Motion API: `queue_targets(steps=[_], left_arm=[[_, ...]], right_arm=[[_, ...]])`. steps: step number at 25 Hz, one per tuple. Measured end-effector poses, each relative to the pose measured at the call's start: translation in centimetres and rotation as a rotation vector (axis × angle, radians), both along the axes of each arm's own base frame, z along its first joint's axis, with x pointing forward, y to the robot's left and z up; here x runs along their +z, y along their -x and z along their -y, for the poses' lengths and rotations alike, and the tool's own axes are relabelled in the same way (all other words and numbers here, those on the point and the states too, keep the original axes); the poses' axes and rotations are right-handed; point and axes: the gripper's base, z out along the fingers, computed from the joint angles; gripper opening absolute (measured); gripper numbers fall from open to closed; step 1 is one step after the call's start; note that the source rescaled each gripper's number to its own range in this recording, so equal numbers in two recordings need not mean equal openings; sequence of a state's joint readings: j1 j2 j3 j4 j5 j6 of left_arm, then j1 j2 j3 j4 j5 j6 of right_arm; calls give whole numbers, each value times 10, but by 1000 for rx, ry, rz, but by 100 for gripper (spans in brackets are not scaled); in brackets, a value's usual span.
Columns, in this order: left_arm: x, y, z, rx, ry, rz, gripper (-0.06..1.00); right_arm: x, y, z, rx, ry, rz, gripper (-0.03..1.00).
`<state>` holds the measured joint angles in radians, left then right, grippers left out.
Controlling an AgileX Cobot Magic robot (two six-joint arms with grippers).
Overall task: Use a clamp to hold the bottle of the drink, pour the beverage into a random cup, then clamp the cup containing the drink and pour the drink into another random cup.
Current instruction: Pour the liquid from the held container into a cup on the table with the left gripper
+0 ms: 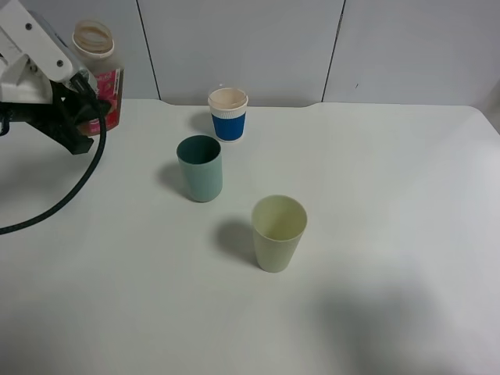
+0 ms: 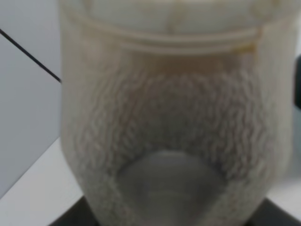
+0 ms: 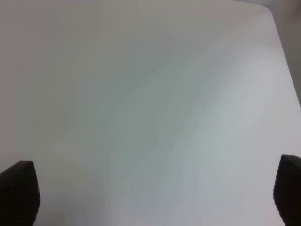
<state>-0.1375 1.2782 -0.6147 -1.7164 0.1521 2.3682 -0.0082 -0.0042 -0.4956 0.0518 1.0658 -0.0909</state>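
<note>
At the far left back of the exterior view, the bottle (image 1: 98, 58) stands upright with its wide tan neck uncapped, and my left gripper (image 1: 94, 108) is shut on its pink-red label. The bottle (image 2: 169, 108) fills the left wrist view, cloudy and blurred. I cannot make out the beverage in any view. The pale yellow-green cup (image 1: 278, 234) stands mid-table, and the teal cup (image 1: 200, 170) sits behind it to the left. Both are upright and well right of the bottle. My right gripper (image 3: 155, 193) is open over bare table and holds nothing. It is out of the exterior view.
A white paper cup with a blue sleeve (image 1: 228, 114) stands at the back, behind the teal cup. A black cable (image 1: 70, 195) trails from the left arm across the white table (image 1: 391, 195). A grey panelled wall closes the back.
</note>
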Motion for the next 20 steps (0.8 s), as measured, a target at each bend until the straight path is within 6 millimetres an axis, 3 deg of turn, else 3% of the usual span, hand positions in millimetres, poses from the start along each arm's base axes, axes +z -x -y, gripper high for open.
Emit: queue_targets(steps=[5,20], left_arm=[[5,23,15,22,-28,19,2],[9,68,71,124,-103,60,2]], right_arm=[[0,0,0,0,0,0,100],[0,0,0,0,0,0,100]])
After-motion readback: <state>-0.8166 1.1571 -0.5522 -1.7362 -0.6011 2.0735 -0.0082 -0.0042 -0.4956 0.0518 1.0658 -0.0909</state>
